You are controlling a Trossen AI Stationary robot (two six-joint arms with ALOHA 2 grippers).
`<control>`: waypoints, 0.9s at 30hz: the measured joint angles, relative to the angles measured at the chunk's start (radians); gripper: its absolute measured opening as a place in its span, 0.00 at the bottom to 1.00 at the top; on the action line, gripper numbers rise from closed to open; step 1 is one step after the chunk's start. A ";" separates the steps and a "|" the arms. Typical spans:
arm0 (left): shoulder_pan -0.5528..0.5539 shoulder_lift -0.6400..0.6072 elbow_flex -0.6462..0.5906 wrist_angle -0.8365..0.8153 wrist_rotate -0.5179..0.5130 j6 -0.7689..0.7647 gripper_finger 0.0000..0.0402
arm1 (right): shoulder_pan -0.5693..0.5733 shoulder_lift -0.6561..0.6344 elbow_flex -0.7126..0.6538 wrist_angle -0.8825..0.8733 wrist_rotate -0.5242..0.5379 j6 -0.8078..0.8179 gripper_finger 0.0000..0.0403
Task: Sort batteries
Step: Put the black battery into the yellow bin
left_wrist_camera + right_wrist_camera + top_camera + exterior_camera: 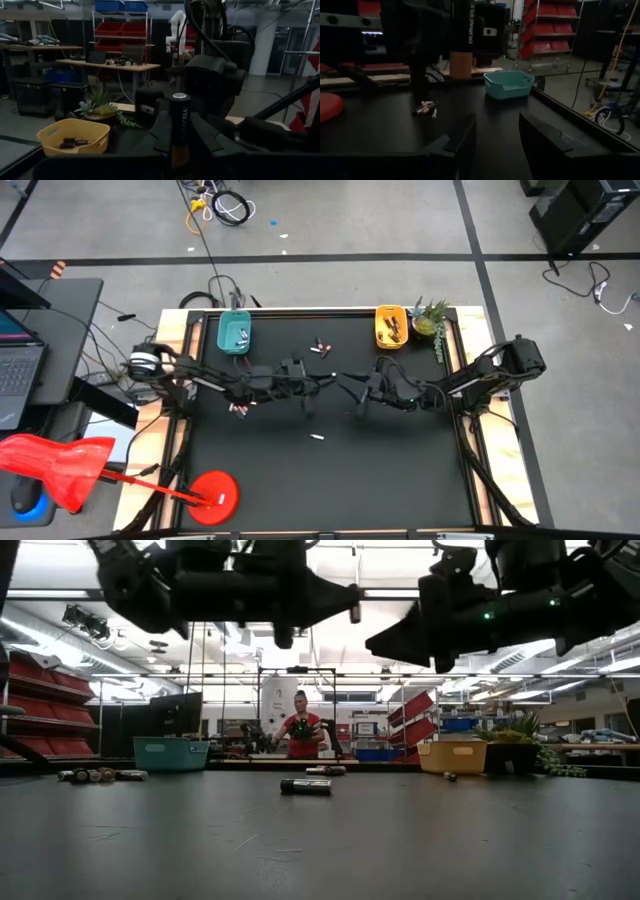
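My left gripper [312, 387] hovers over the table's middle, shut on a black and copper battery [179, 120]. My right gripper [357, 392] faces it from the right, just apart, with its fingers open [497, 135] and empty. The held battery [461, 45] also shows in the right wrist view. Loose batteries lie flat on the black table: one near the middle [305, 786], a few at the far middle [320, 348], a cluster on the left [425, 107]. A teal tray [234, 332] and a yellow tray [391, 326] stand at the far edge, each with batteries in it. My left gripper pinches the battery between its two fingers [160, 131], on its black part. The fingers come level from the table's left and lie across it. The battery stands upright, silver cap [179, 96] up, lifted clear of the table.
A small potted plant [430, 320] stands beside the yellow tray at the far right corner. Wooden rails edge the table's left and right sides. Bare black table [330, 480] stretches toward the near edge. A person in red [302, 735] stands far behind in the room.
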 joint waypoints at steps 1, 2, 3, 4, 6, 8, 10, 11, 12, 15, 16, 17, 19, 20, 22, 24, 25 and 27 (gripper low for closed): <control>0.000 0.018 0.017 0.002 0.005 0.000 0.09 | 0.000 0.000 0.008 -0.011 0.000 0.000 0.39; 0.000 0.039 0.034 0.006 0.008 0.000 0.09 | 0.000 0.000 0.016 -0.018 0.000 0.000 0.39; 0.000 0.062 0.054 0.007 0.010 0.003 0.09 | 0.000 0.000 0.022 -0.020 0.000 -0.001 0.39; 0.000 0.082 0.074 0.006 0.010 0.004 0.09 | 0.000 0.000 0.027 -0.022 0.000 -0.003 0.39; 0.000 0.116 0.104 0.009 0.010 0.004 0.09 | 0.001 0.000 0.036 -0.031 0.000 -0.016 0.39; 0.001 0.138 0.126 0.008 0.012 0.003 0.09 | 0.005 0.000 0.038 -0.020 0.000 -0.026 0.39; 0.000 0.147 0.131 -0.001 0.012 0.002 0.09 | 0.009 0.000 0.039 -0.019 0.000 -0.027 0.38; 0.000 0.147 0.131 -0.001 0.011 0.001 0.09 | 0.012 0.000 0.038 -0.024 0.001 -0.027 0.38; 0.000 0.147 0.130 0.006 0.010 0.001 0.09 | 0.015 0.000 0.038 -0.025 0.007 -0.028 0.37; 0.000 0.145 0.123 0.005 -0.002 -0.001 0.09 | 0.016 0.000 0.038 -0.021 0.013 -0.041 0.33; 0.000 0.145 0.122 -0.002 -0.003 -0.007 0.09 | 0.016 0.000 0.038 -0.021 0.013 -0.049 0.30; 0.000 0.145 0.122 -0.008 -0.005 -0.017 0.09 | 0.016 0.000 0.038 -0.020 0.013 -0.053 0.27; 0.001 0.145 0.122 -0.024 -0.007 -0.022 0.09 | 0.016 0.000 0.038 -0.022 0.018 -0.051 0.18; 0.000 0.145 0.122 -0.032 -0.018 -0.022 0.09 | 0.015 0.000 0.037 -0.026 0.021 -0.051 0.13; 0.001 0.145 0.122 -0.039 -0.019 -0.023 0.10 | 0.015 0.000 0.037 -0.031 0.022 -0.056 0.12; 0.001 0.145 0.122 -0.046 -0.026 -0.033 0.11 | 0.015 0.000 0.037 -0.036 0.021 -0.053 0.12; 0.000 0.145 0.122 -0.047 -0.033 -0.044 0.13 | 0.015 0.000 0.037 -0.038 0.020 -0.051 0.12; -0.002 0.145 0.122 -0.053 -0.036 -0.045 0.18 | 0.015 0.000 0.037 -0.044 0.015 -0.053 0.12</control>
